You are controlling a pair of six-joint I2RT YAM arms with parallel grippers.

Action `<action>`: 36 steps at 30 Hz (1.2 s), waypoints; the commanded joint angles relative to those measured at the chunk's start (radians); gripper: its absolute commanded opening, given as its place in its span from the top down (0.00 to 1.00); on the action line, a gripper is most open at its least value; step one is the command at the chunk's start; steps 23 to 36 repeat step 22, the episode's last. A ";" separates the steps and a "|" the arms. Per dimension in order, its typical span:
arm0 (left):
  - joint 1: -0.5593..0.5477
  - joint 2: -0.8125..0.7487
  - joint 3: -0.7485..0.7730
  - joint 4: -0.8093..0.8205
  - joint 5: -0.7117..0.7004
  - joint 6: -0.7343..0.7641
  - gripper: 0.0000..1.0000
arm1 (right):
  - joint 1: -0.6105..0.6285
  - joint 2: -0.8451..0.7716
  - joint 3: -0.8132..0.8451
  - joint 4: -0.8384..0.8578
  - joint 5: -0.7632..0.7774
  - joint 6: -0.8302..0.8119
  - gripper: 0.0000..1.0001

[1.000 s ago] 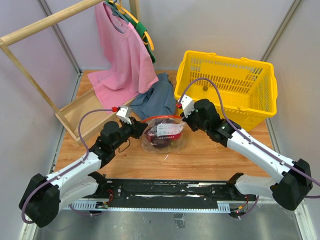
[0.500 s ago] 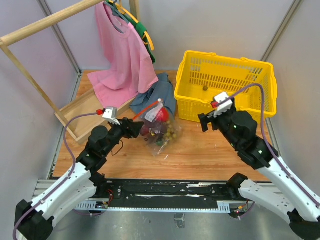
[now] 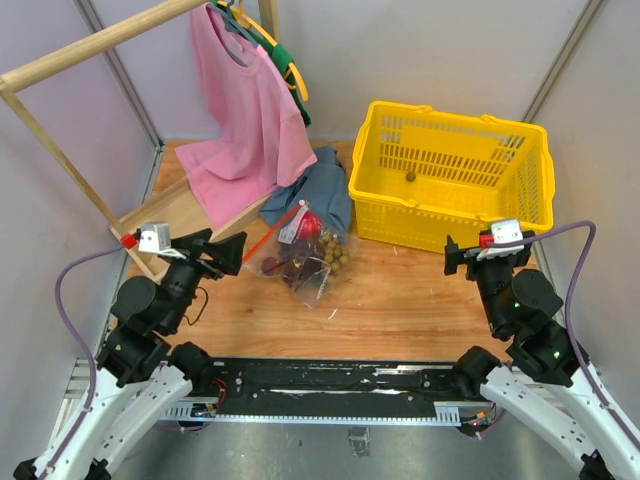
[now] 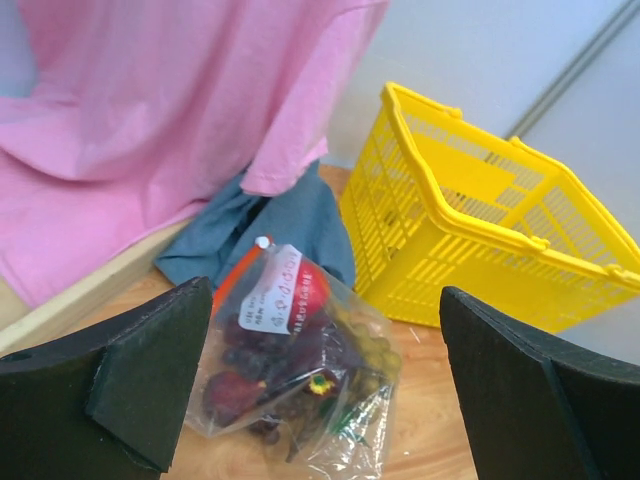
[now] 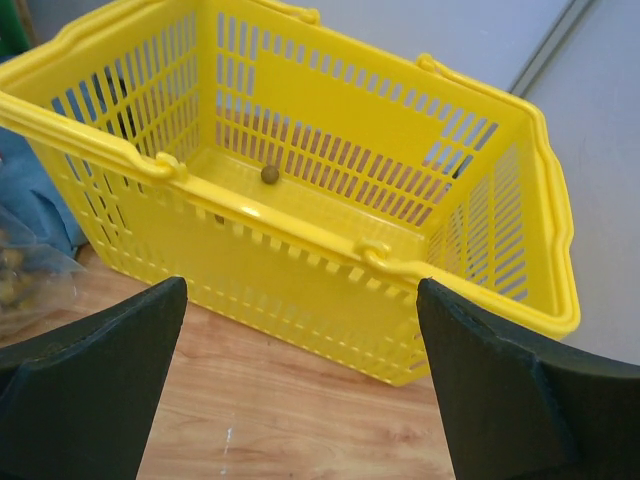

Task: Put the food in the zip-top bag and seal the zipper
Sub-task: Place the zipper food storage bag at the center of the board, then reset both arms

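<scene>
The right gripper (image 5: 300,290) stood with its two dark fingers spread wide. Beyond them the yellow basket (image 5: 262,216) sat on the wooden table (image 5: 300,430), a small brown ball (image 5: 269,174) on its floor. A crinkled corner of the zip-top bag (image 5: 22,268) showed at the left edge

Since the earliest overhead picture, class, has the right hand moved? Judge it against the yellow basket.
Yes. The right hand has pulled back rightward, from the yellow basket's front-left corner to below its front-right part.

Light: bright, even, from above.
Shadows: faint and soft, close under the objects.
Glare: small highlights on the crinkly clear plastic zip-top bag (image 3: 305,265).
Sharpness: top view sharp; wrist views slightly soft.
</scene>
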 commanded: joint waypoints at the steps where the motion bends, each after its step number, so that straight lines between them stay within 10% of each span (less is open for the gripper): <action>1: 0.001 -0.044 0.012 -0.097 -0.123 0.042 0.01 | -0.016 -0.084 -0.074 0.061 0.061 0.001 0.02; 36: 0.001 -0.163 -0.027 -0.118 -0.239 0.072 0.01 | -0.016 -0.152 -0.085 0.064 0.022 -0.004 0.02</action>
